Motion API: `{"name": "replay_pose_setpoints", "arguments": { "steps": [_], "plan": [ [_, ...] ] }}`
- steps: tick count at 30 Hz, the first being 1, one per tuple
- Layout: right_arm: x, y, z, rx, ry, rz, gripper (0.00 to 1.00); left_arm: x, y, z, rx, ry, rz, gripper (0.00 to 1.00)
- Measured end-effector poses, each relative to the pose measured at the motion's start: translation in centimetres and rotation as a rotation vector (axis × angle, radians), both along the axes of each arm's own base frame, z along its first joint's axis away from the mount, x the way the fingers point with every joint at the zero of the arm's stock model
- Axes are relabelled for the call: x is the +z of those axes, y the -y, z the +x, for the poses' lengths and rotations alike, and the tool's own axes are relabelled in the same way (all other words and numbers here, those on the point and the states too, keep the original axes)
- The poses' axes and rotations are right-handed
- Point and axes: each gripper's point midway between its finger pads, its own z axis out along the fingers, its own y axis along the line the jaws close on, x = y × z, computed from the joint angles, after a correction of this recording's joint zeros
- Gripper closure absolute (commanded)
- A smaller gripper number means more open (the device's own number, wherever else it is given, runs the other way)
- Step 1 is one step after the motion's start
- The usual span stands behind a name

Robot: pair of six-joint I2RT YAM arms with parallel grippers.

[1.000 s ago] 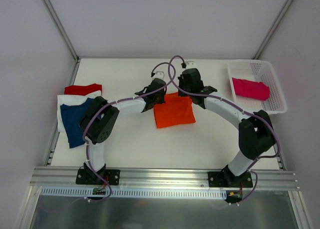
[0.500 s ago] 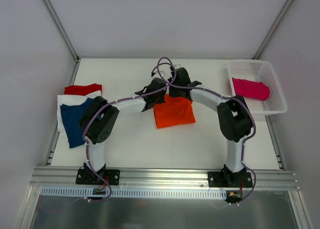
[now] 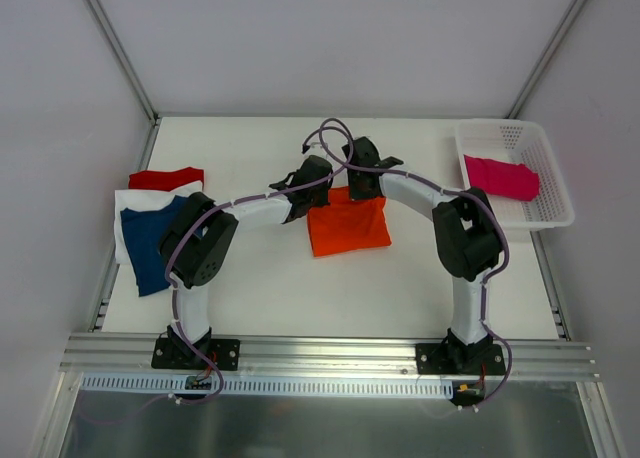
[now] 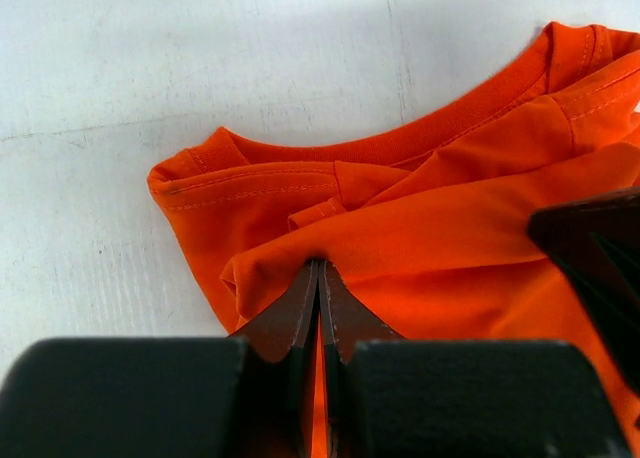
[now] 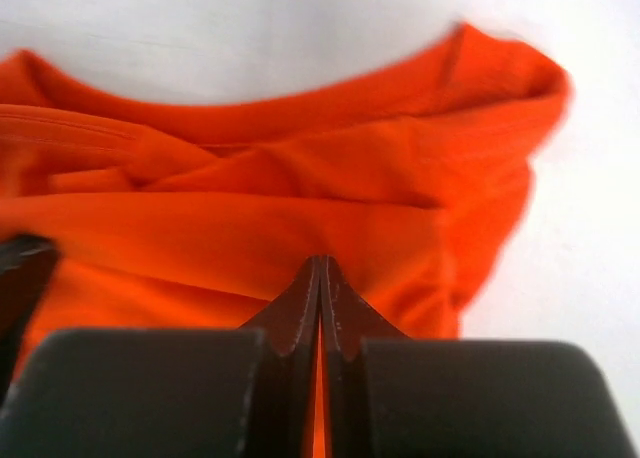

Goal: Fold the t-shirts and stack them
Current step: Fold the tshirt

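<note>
The bright orange t-shirt lies partly folded mid-table, its collar at the far edge. My left gripper is shut on a fold of orange cloth near the shirt's far-left corner. My right gripper is shut on the cloth near its far-right corner. At the table's left edge sits a pile of t-shirts: navy blue on white, with red behind. A magenta pink t-shirt lies in the basket.
A white mesh basket stands at the far right of the table. Both arms arch over the middle, their purple cables looping above the grippers. Metal frame posts rise at the back corners.
The right gripper has moved down onto the orange shirt's far edge. The left arm and the shirt have hardly moved.
</note>
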Motion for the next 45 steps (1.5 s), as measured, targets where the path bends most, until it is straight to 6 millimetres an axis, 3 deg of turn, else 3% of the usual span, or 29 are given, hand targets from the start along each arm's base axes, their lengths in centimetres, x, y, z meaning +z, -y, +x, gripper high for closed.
{"name": "replay_pose_setpoints", "arguments": {
  "steps": [11, 19, 23, 27, 30, 33, 36, 38, 42, 45],
  "plan": [
    [-0.2, 6.0, -0.7, -0.136, -0.012, -0.245, 1.00, -0.3, -0.5, -0.1, 0.008, -0.015, 0.012, 1.00],
    [1.2, 9.0, -1.5, -0.195, 0.018, -0.337, 1.00, -0.5, -1.2, 0.1, 0.019, -0.024, 0.020, 1.00],
    [3.0, 9.5, -3.1, -0.191, 0.037, -0.291, 1.00, -0.6, -1.3, -0.2, 0.021, -0.029, 0.016, 1.00],
    [5.5, 9.2, -5.6, -0.164, 0.065, -0.164, 1.00, -0.6, -2.0, -2.1, 0.010, -0.056, 0.003, 1.00],
    [7.6, 8.3, -7.1, -0.131, 0.099, -0.045, 0.99, 1.1, -2.1, -3.5, -0.005, -0.037, -0.019, 1.00],
    [8.3, 6.8, -8.0, -0.092, 0.111, 0.051, 0.99, 4.0, -0.8, -5.0, -0.046, 0.014, -0.058, 1.00],
    [6.8, 5.4, -8.8, -0.057, 0.070, 0.094, 1.00, 6.6, 1.3, -6.4, -0.102, 0.058, -0.114, 1.00],
    [5.0, 4.6, -9.4, -0.040, 0.023, 0.103, 1.00, 7.1, 2.6, -7.2, -0.135, 0.059, -0.144, 1.00],
    [1.0, 3.1, -10.3, -0.026, -0.074, 0.105, 0.99, 5.5, 3.2, -7.7, -0.151, 0.014, -0.143, 1.00],
    [-1.1, 2.3, -10.8, -0.019, -0.127, 0.103, 1.00, 3.1, 3.3, -7.9, -0.153, -0.035, -0.120, 1.00]
  ]
}}
